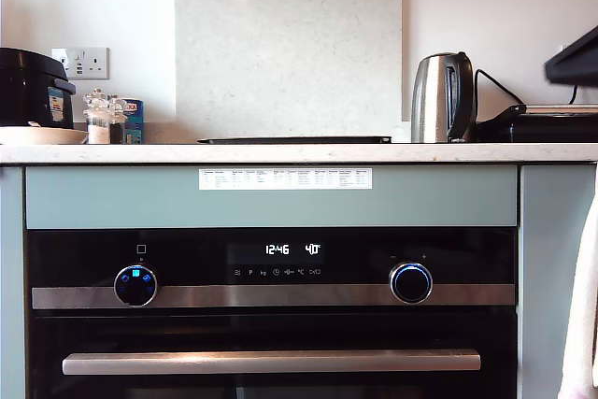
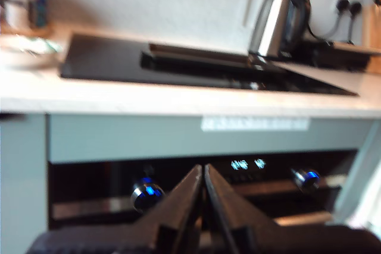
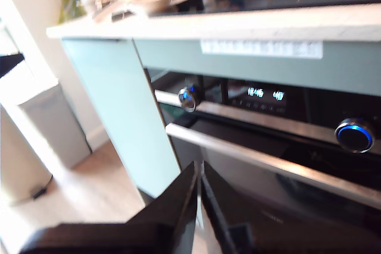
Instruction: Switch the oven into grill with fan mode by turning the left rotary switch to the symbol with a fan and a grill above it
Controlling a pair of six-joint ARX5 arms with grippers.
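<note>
Both end effectors, my first gripper point(image 2: 203, 173) and my second gripper point(image 3: 198, 172), are closed and empty, well apart from the oven point(image 1: 271, 324) and its left rotary switch point(image 1: 135, 285).

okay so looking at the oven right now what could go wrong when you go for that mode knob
I could grab the wrong knob: the knob with the blue ring looks much like the left rotary switch. Both my first gripper and my second gripper are shut and would bump it. The handle below could catch an arm.

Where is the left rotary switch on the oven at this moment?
The left rotary switch sits at the exterior view's left end of the oven's steel strip, left of the digital display and above the bar handle.
</note>
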